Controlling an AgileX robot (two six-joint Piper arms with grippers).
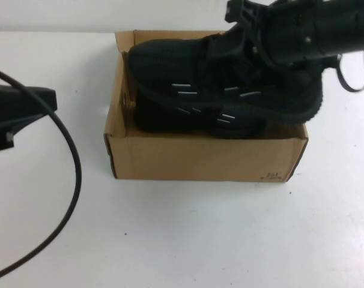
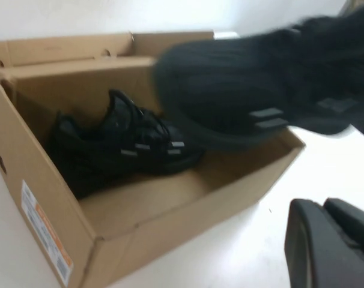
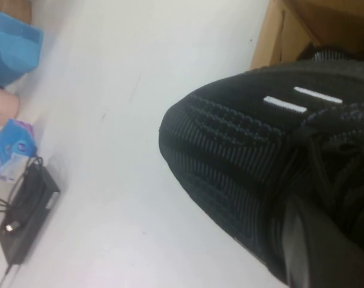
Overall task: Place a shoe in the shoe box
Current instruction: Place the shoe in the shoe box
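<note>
High view: the right gripper (image 1: 254, 45) hangs over the far right part of the box (image 1: 200, 159), its jaws closed on the shoe (image 1: 218, 78) around the laced top. The shoe is held in the air above the open box, lying lengthwise along it, one end poking past the box's right wall. White dashes show on the side turned to the near edge of the worktop (image 1: 182, 240). Below it, inside the box, lies a second black shoe (image 1: 194, 117) with the same dashes, resting on the box floor against the far wall.

The box stands in the middle of the worktop, closer to the far edge, its long side facing the near edge, with small dark print at the lower right corner of that side.

The left gripper (image 1: 8, 111) hangs high at the left edge of the worktop, well apart from the box; its jaws are shut on nothing. A black cable (image 1: 74, 180) curves from it down toward the near left corner.

Left wrist view: the held shoe (image 2: 254, 102) hovers over the box (image 2: 170, 222), clear of the mate (image 2: 122, 147) inside.

Right wrist view: the ribbed toe (image 3: 230, 150) juts out over bare worktop (image 3: 110, 180).
</note>
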